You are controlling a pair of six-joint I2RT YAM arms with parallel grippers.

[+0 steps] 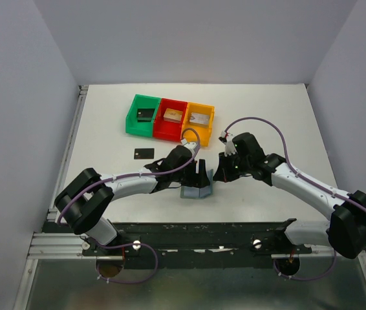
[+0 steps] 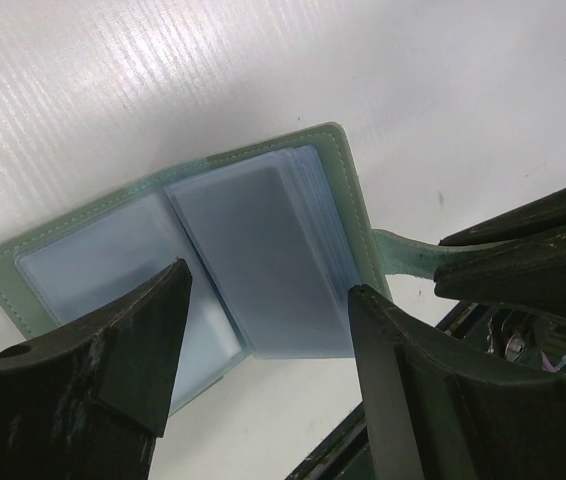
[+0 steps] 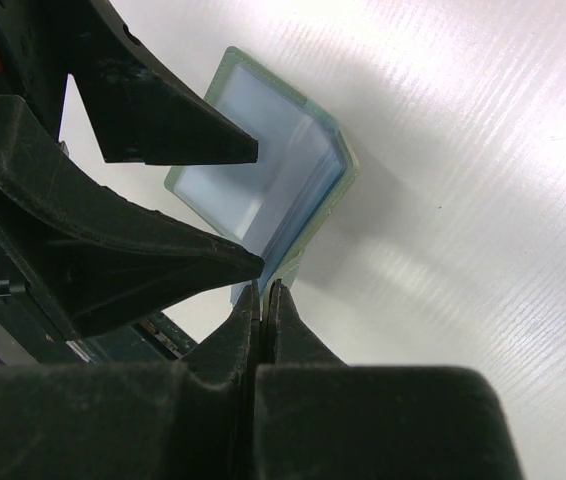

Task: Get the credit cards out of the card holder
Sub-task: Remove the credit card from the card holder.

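On the table (image 1: 267,110): one card holder (image 1: 196,190), one card (image 1: 143,153), three bins (image 1: 169,134).

blocked: bins (image 1: 170,117) behind card holder (image 1: 198,191), black card (image 1: 143,153) left | free: table (image 1: 267,123) right of bins

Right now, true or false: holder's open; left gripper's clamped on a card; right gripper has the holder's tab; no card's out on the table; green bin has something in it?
1. The card holder lies open. True.
2. The left gripper is clamped on a card. False: its jaws stand open over the holder, gripping nothing.
3. The right gripper pinches the holder's tab. True.
4. No card is out on the table. False: a black card lies there, left of the holder in the top view.
5. The green bin has something in it. True: a dark piece.
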